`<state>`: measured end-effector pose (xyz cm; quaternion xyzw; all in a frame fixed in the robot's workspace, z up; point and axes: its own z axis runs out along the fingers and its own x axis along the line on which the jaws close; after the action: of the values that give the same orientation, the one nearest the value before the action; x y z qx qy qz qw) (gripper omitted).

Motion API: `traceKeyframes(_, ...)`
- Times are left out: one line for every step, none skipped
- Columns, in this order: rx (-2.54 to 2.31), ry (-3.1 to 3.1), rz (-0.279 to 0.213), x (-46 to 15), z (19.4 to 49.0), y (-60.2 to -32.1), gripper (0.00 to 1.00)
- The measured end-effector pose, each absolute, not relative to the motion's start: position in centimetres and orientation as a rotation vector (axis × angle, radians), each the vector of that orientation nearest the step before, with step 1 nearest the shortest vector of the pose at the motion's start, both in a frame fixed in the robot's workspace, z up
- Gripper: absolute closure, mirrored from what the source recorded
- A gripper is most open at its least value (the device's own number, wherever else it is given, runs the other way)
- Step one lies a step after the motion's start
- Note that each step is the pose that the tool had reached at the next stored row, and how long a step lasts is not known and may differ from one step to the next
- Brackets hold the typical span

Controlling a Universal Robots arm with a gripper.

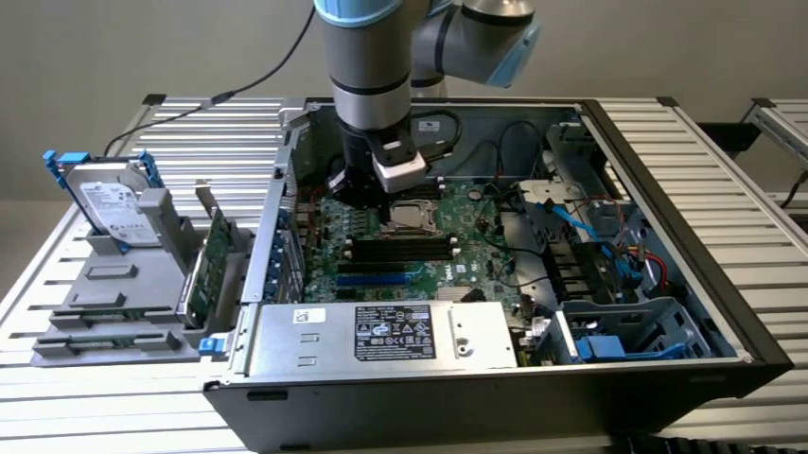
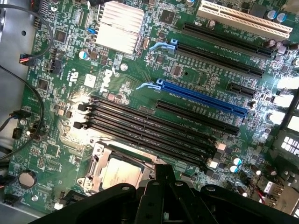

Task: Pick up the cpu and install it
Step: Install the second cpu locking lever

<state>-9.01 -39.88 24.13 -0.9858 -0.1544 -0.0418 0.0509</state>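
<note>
The arm holds the gripper (image 1: 363,200) inside the open computer case (image 1: 707,312), low over the motherboard (image 2: 140,74). The fingers are together and carry nothing. The cpu (image 2: 120,173) lies flat in the socket frame (image 2: 96,170), just beside the fingers and slightly below them; in the exterior view it appears as a silvery square (image 1: 412,216) next to the gripper body. The memory slots (image 2: 149,128) run past the socket on the far side from the fingers, with the blue expansion slot (image 2: 201,98) beyond them. Judged from this layout, the chip is already seated, so the step in hand is the end of installation, not pickup. Any further move calls for a straight vertical clearance of the socket, since a sideways drag could disturb the chip. The hard drive (image 1: 112,203) stands in its holder on the surface, well apart from the fingers.
</note>
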Motion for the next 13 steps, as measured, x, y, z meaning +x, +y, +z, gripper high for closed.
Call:
traceKeyframes(-2.999, -0.469, -0.126, -9.03, 24.08, -39.88, 0.89)
traceKeyframes(-2.997, -0.469, -0.125, -9.04, 24.03, -39.88, 0.89)
traceKeyframes(-2.995, -0.469, -0.124, -9.05, 23.99, -39.88, 0.89)
traceKeyframes(-2.993, -0.468, -0.123, -9.06, 23.93, -39.88, 0.89)
traceKeyframes(-2.991, -0.468, -0.122, -9.07, 23.88, -39.88, 0.89)
traceKeyframes(-2.990, -0.467, -0.121, -9.08, 23.83, -39.88, 0.89)
traceKeyframes(-2.989, -0.467, -0.119, -9.10, 23.78, -39.88, 0.89)
traceKeyframes(-2.988, -0.467, -0.118, -9.12, 23.74, -39.88, 0.89)
traceKeyframes(-2.986, -0.466, -0.117, -9.13, 23.70, -39.88, 0.89)
traceKeyframes(-2.985, -0.466, -0.115, -9.14, 23.65, -39.88, 0.89)
traceKeyframes(-2.984, -0.466, -0.114, -9.16, 23.61, -39.88, 0.89)
traceKeyframes(-2.982, -0.465, -0.113, -9.17, 23.56, -39.88, 0.89)
traceKeyframes(-2.981, -0.465, -0.112, -9.19, 23.50, -39.88, 0.89)
